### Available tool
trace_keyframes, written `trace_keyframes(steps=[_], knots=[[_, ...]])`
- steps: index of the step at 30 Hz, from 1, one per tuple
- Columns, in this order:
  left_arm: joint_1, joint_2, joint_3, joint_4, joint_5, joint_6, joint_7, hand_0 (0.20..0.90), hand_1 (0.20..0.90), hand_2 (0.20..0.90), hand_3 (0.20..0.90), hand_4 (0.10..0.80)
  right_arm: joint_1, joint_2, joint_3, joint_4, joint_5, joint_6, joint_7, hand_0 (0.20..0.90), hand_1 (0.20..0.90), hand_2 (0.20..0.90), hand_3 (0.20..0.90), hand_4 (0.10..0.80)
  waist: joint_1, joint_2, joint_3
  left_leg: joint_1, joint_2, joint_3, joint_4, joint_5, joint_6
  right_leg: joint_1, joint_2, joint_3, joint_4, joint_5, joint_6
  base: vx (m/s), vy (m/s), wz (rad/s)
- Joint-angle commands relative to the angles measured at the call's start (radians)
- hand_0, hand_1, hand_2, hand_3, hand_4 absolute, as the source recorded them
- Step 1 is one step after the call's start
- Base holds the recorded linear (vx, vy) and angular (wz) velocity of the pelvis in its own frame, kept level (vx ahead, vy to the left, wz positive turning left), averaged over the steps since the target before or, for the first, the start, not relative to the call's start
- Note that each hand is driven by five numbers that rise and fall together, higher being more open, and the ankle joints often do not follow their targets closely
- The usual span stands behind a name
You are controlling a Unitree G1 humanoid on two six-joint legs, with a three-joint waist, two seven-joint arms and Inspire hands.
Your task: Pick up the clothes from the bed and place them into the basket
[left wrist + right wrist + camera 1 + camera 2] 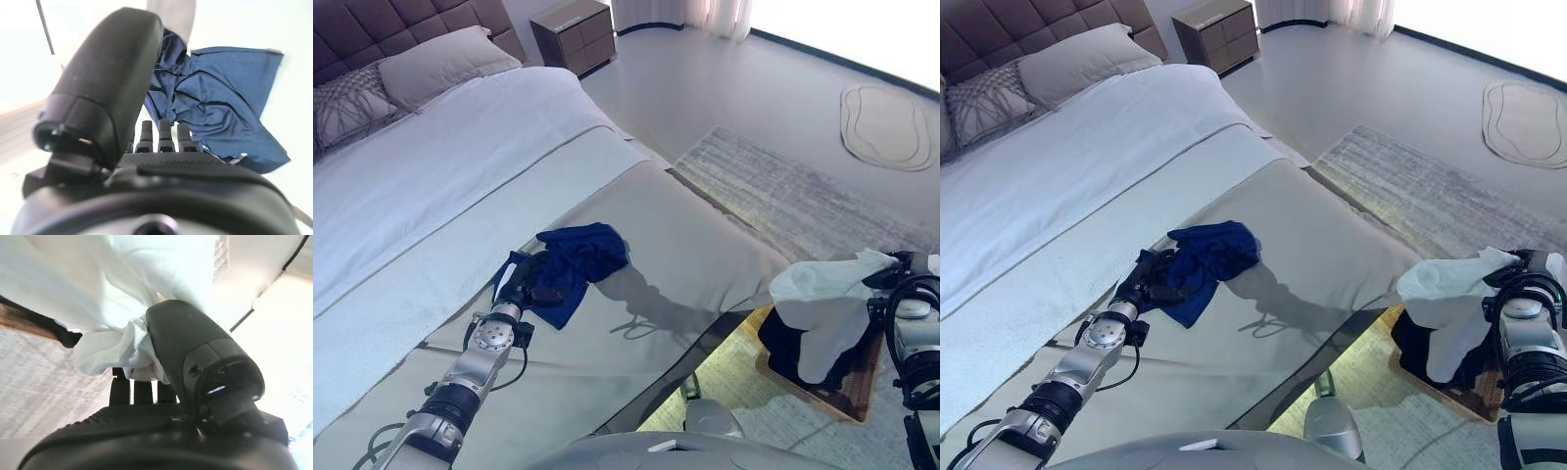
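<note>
A dark blue garment (582, 257) lies crumpled on the grey bed cover (705, 255) near the foot of the bed. My left hand (522, 281) rests on its near edge; in the left wrist view the thumb (112, 83) and fingers (166, 134) are wide open beside the blue cloth (220, 112). My right hand (896, 269) is off the bed at the right, shut on a white garment (822, 299) that hangs over the brown basket (862, 390) on the floor. The right wrist view shows the white cloth (98, 284) pinched under the thumb (195, 352). Dark clothes (783, 343) lie in the basket.
Pillows (431, 64) lie at the head of the bed and a nightstand (573, 34) stands beyond it. A grey rug (783, 186) lies beside the bed, an oval mat (886, 127) farther off. The basket stands just past the bed's foot corner.
</note>
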Motion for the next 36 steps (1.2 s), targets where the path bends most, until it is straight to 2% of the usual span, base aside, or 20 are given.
trace_keyframes(steps=[1,8,9,10,22,31,36], knots=[[-0.06,0.022,0.02,0.023,0.033,-0.069,0.018,0.9,0.9,0.9,0.9,0.8,-0.1,-0.164,-0.052,0.028,-0.053,-0.057,-0.066,0.3,0.3,0.3,0.2,0.1,-0.011,-0.008,-0.007,-0.037,0.033,-0.107,0.042,-0.048,-0.07,0.049,0.003,-0.031,0.031,-0.091,0.024,0.0,0.0,0.0],[-0.053,0.008,0.012,0.019,0.029,-0.08,0.022,0.9,0.9,0.9,0.9,0.8,-0.082,-0.197,-0.073,0.036,-0.077,-0.058,-0.052,0.3,0.3,0.3,0.2,0.1,-0.025,0.026,0.016,-0.053,0.035,-0.099,0.047,-0.042,-0.083,0.037,-0.003,-0.029,0.025,-0.092,0.023,-0.008,-0.013,-0.05],[-0.053,0.006,0.012,0.016,0.032,-0.08,0.023,0.9,0.9,0.9,0.9,0.8,-0.08,-0.2,-0.075,0.045,-0.078,-0.062,-0.05,0.693,0.693,0.693,0.658,0.558,-0.024,0.028,0.019,-0.054,0.036,-0.099,0.048,-0.041,-0.084,0.036,-0.004,-0.029,0.025,-0.093,0.023,-0.009,-0.029,-0.09],[-0.052,0.007,0.012,0.009,0.032,-0.076,0.023,0.9,0.9,0.9,0.9,0.8,-0.08,-0.205,-0.075,0.053,-0.076,-0.063,-0.05,0.9,0.9,0.9,0.9,0.8,-0.022,0.03,0.02,-0.055,0.036,-0.099,0.048,-0.041,-0.085,0.037,-0.004,-0.031,0.025,-0.093,0.022,-0.005,-0.026,-0.07],[-0.045,0.017,0.017,-0.008,0.022,-0.066,0.018,0.9,0.9,0.9,0.9,0.8,-0.063,-0.207,-0.081,0.053,-0.082,-0.038,-0.052,0.9,0.9,0.9,0.9,0.8,-0.014,0.024,0.015,-0.059,0.04,-0.103,0.049,-0.038,-0.089,0.042,-0.003,-0.045,0.025,-0.097,0.019,0.002,-0.007,-0.02],[-0.032,0.007,0.024,-0.01,0.026,-0.059,0.035,0.9,0.9,0.9,0.9,0.8,-0.056,-0.181,-0.063,0.016,-0.092,-0.047,-0.048,0.9,0.9,0.9,0.9,0.8,0.005,0.002,-0.002,-0.046,0.035,-0.116,0.05,-0.044,-0.081,0.059,-0.006,-0.058,0.034,-0.104,0.016,0.028,0.023,0.04],[-0.017,0.005,0.043,-0.009,0.022,-0.057,0.042,0.9,0.9,0.9,0.9,0.8,-0.075,-0.167,-0.039,-0.067,-0.074,-0.066,-0.054,0.9,0.9,0.9,0.9,0.8,0.026,-0.017,-0.014,-0.038,0.032,-0.132,0.051,-0.046,-0.077,0.078,-0.01,-0.076,0.042,-0.113,0.012,0.035,0.025,0.07]])
